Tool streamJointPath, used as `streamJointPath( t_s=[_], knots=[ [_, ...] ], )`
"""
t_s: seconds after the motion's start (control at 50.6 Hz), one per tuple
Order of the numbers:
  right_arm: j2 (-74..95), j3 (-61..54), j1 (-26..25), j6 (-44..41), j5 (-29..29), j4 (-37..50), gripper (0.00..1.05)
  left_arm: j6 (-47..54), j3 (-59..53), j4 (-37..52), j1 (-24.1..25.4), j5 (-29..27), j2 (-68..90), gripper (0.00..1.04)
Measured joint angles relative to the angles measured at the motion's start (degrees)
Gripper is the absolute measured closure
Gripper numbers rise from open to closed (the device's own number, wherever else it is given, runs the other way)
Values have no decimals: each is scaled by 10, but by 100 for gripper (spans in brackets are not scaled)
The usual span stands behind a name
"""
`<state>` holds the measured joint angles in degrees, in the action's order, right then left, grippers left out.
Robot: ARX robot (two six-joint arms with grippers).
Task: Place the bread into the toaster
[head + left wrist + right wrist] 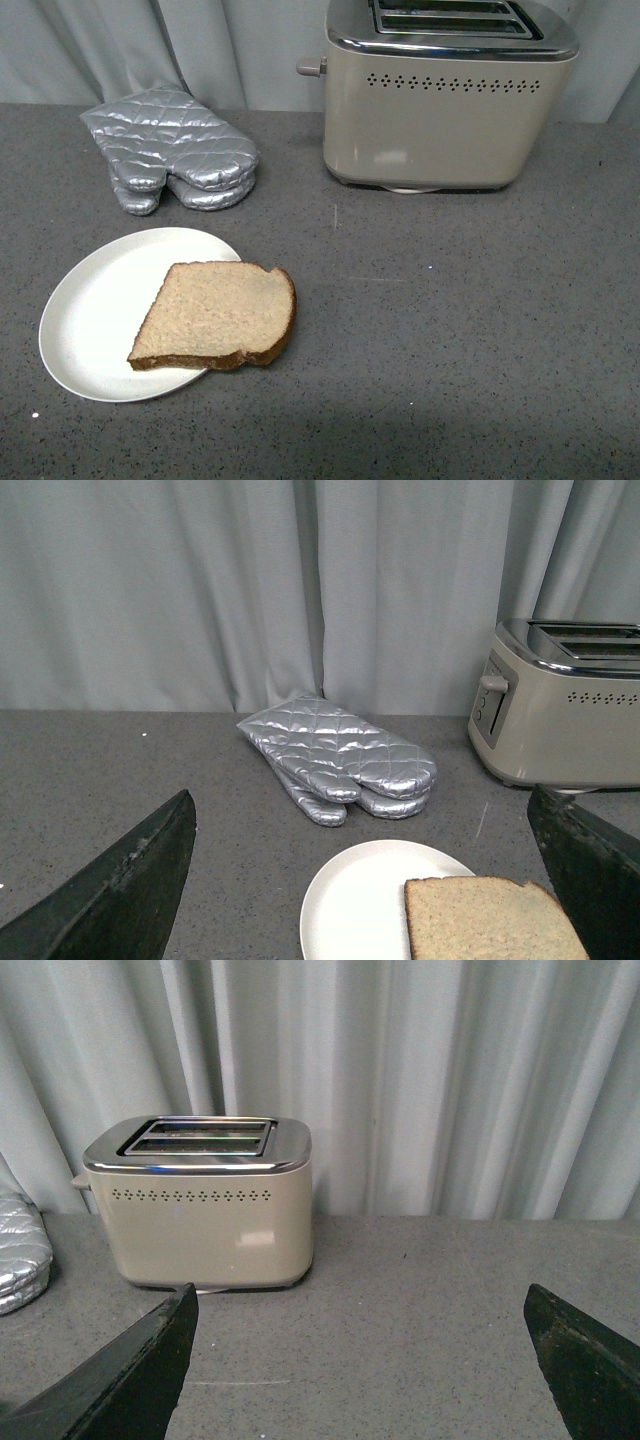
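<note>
- On the left half of the grey speckled countertop [450,330], the slice of light-brown wholemeal bread with a darker crust [215,315] lies flat on the round white plate [70,310]. Its right portion overhangs the rim toward the counter.
- The left gripper [360,800] is spread wide and holds nothing. The bread is just ahead of it and off toward one finger, so the step in hand is judged to be the approach and pick-up.
- Recommended approach: centre the left gripper over the overhanging crust edge. One finger [130,900] can then pass below the slice where the plate does not block it.
- Close lightly. The crumb will likely compress or tear under a firm pinch, and the crust is the sturdier grip line.
- Keep clear of the pair of silver quilted oven mitts [170,150] lying behind the plate.
- Farther right, the large beige two-slot toaster with the chrome top [440,125] stands well apart from the bread, against the pale grey curtain [230,50]. Both slots [455,18] appear empty.
- Turn the slice upright and align it with the length of a slot before lowering it.
- The right gripper [360,1295] is likewise spread wide and empty. It faces the toaster.
- Appearance of the bread: squarish, with one rounded end pointing right and a fine, even, tan crumb. The crust is a thin, darker brown band, and the slice shows no visible damage.
</note>
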<state>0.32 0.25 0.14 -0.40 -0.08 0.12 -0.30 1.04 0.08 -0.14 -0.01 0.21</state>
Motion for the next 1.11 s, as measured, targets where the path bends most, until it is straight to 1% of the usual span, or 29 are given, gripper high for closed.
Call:
streamJointPath(
  t_s=[0.672, 0.711, 0.751, 0.771, 0.79, 0.83, 0.889, 0.929, 0.968, 1.067, 1.106],
  knots=[
    [0, 0, 0, 0, 0, 0, 10, 0, 0, 0, 0, 0, 0, 7],
    [0, 0, 0, 0, 0, 0, 10, -17, 5, -17, -8, -24, 9, 7],
    [0, 0, 0, 0, 0, 0, 10, -57, 30, -82, -30, -87, 43, 7],
    [0, 0, 0, 0, 0, 0, 10, -63, 36, -97, -36, -102, 55, 7],
    [0, 0, 0, 0, 0, 0, 10, -87, 48, -123, -47, -130, 81, 7],
    [-1, 0, 0, 0, 0, 0, 10, -126, 60, -143, -61, -159, 123, 7],
    [-1, 0, 0, 0, 0, 0, 10, -166, 66, -128, -65, -155, 179, 7],
    [-1, 0, 0, 0, 0, 0, 10, -181, 74, -95, -64, -150, 228, 7],
    [-1, 0, 0, 0, 0, 0, 10, -183, 82, -46, -62, -137, 284, 7],
    [-1, 0, 0, 0, 0, 0, 10, -177, 121, 85, -45, -80, 466, 7],
    [-1, 0, 0, 0, 0, 0, 10, -169, 138, 115, -36, -65, 529, 7]
  ],
)
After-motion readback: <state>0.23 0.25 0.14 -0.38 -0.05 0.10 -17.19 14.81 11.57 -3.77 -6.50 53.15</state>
